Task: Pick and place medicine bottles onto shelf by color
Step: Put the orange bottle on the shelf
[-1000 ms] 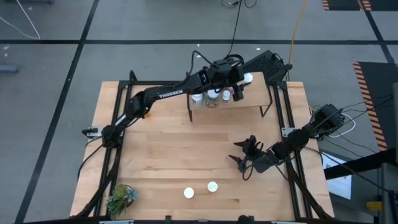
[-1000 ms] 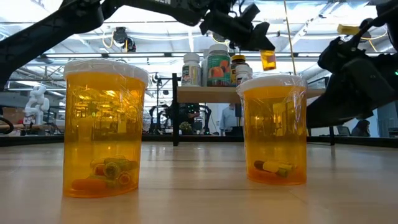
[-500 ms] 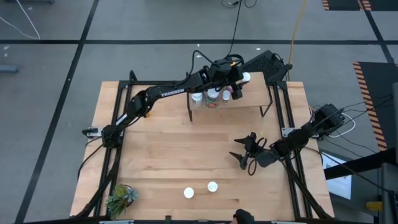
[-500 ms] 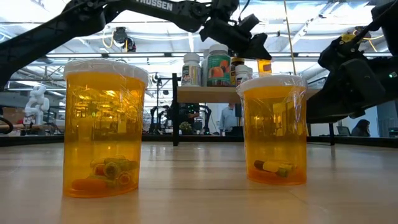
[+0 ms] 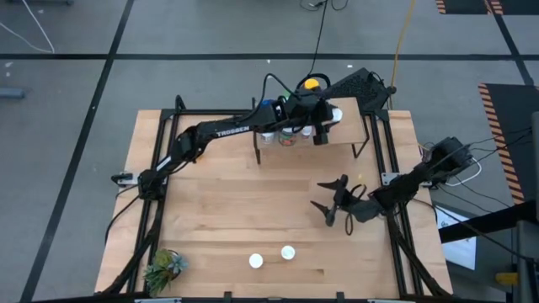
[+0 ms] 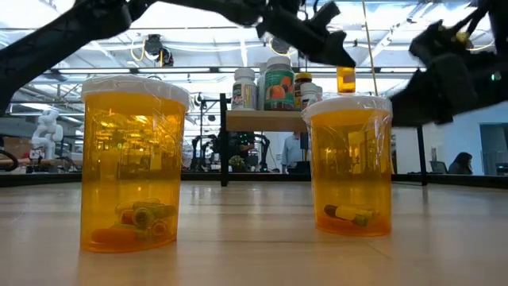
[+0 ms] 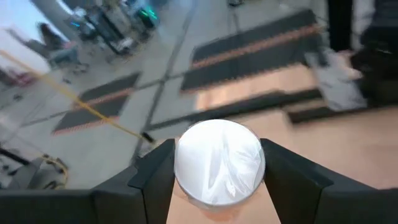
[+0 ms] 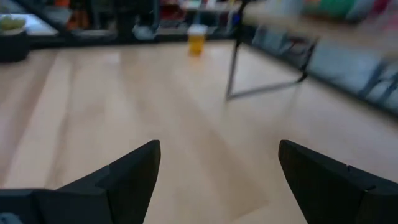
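My left gripper (image 5: 322, 128) reaches over the light-wood shelf (image 5: 349, 132) at the table's far side, shut on a small orange medicine bottle (image 6: 345, 78) with a white cap (image 7: 217, 162). Several bottles (image 6: 278, 82) stand on the shelf board (image 6: 262, 121), toward its left end. Two orange bottles with white caps (image 5: 256, 261) (image 5: 288, 252) stand upright near the table's front edge. My right gripper (image 5: 333, 206) hovers open over the table's right half with nothing between its fingers (image 8: 134, 171). My left gripper pinches the bottle at its cap end (image 7: 186, 186) between its two fingers (image 7: 155, 180), one on either side. The fingers reach in from the side, nearly level. The bottle hangs upright below them, its orange body (image 6: 345, 79) clear of the shelf board.
A small green plant (image 5: 164, 268) sits at the table's near left corner. A yellow round thing (image 5: 312, 82) shows behind the left arm at the shelf's far side. The shelf's thin black legs (image 8: 233, 62) stand beyond my right gripper. Bare wood lies mid-table.
My left gripper has shifted a little toward the near edge above the shelf. The orange bottle, tilted a second ago, now hangs upright. My right gripper has risen a little and stayed open.
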